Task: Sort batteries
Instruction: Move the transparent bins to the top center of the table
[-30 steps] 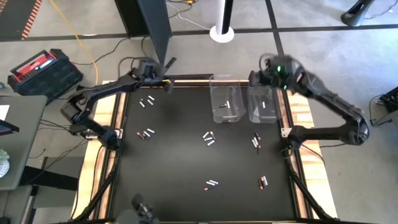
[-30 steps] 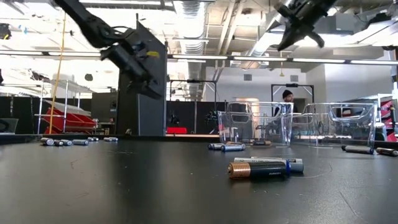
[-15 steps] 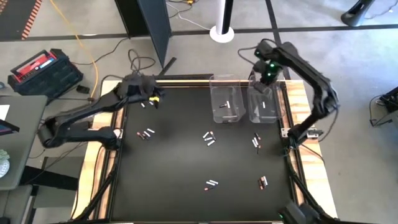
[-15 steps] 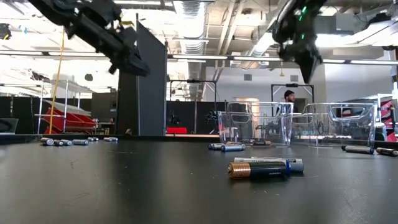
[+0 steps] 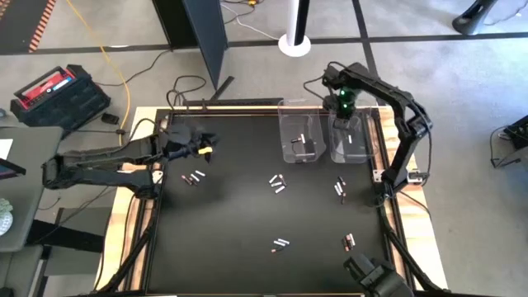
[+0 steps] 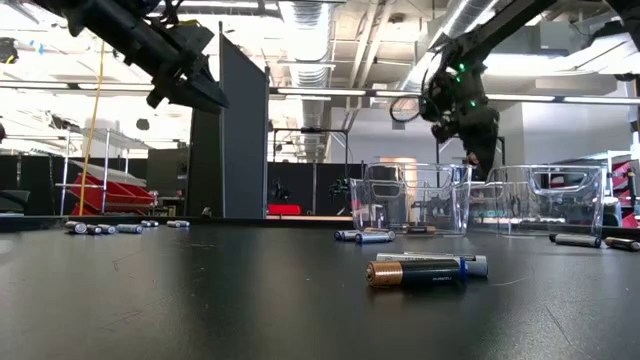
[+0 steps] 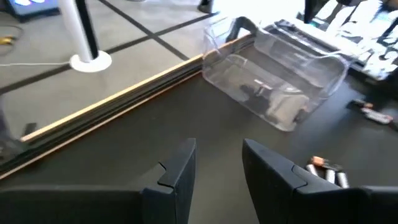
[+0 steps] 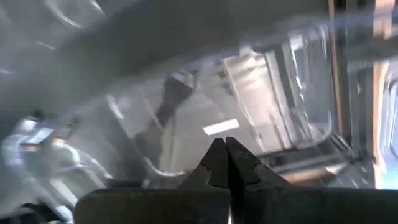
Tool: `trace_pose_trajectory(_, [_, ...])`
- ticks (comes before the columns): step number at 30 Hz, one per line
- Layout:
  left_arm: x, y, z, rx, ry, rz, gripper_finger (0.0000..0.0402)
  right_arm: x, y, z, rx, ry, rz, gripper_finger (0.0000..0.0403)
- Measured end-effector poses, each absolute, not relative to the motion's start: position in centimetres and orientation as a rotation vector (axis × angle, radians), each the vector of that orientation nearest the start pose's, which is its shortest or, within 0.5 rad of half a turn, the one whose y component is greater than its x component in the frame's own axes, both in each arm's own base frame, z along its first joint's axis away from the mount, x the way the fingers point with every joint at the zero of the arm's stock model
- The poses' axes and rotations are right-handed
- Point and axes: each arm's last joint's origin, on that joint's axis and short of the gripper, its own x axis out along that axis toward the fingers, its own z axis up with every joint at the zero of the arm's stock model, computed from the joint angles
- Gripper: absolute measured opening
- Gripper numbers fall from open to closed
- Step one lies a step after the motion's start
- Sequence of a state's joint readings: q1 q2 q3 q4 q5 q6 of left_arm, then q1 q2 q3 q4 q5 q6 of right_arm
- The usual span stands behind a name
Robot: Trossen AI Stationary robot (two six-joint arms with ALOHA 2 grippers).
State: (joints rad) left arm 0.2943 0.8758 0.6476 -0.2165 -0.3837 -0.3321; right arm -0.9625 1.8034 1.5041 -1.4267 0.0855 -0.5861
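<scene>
1. Two clear bins stand side by side at the far edge of the black table (image 5: 239,214): the left bin (image 5: 299,136) and the right bin (image 5: 351,139). Each contains at least one battery.
2. The loose batteries (image 5: 277,183) lie in small groups on the table: one group near the left gripper, one group at the centre, one group just in front of the right bin, and two groups near the front edge. In the low view, two cells (image 6: 425,269) lie touching, side by side across the foreground.
3. The left gripper (image 5: 204,144) is raised above the table's left side, beside the group of cells at (image 5: 195,176). Its fingers (image 7: 180,171) stand partly apart with nothing between them.
4. The right gripper (image 5: 344,103) hangs above the far end of the right bin. Its fingers (image 8: 217,165) are pressed together, holding nothing.
5. In the left wrist view, one bin (image 7: 273,78) with cells inside is visible ahead.
</scene>
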Motion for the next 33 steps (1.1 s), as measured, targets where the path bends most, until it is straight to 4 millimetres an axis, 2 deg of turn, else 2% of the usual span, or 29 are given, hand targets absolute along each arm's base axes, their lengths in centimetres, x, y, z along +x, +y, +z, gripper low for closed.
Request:
trace_pose_trajectory(6, [18.0,5.0,26.2,-0.307,0.359,0.822,0.0128,16.0,-24.8,21.6,0.216,1.851,-0.296,0.0001])
trace_pose_trajectory(13, [17.9,4.5,25.9,-0.313,0.380,0.836,0.0128,16.0,-23.3,18.6,0.174,1.924,-0.306,0.0001])
trace_pose_trajectory(21, [17.9,4.4,25.9,-0.324,0.379,0.827,0.0128,15.4,-24.3,15.5,0.259,1.977,-0.393,0.0000])
trace_pose_trajectory(27, [17.9,4.3,25.8,-0.337,0.403,0.788,0.0128,16.6,-24.2,13.6,0.239,2.014,-0.348,0.0000])
trace_pose_trajectory(33, [17.9,4.3,25.8,-0.319,0.411,0.782,0.0128,19.3,-23.1,13.5,0.131,1.975,-0.344,0.0000])
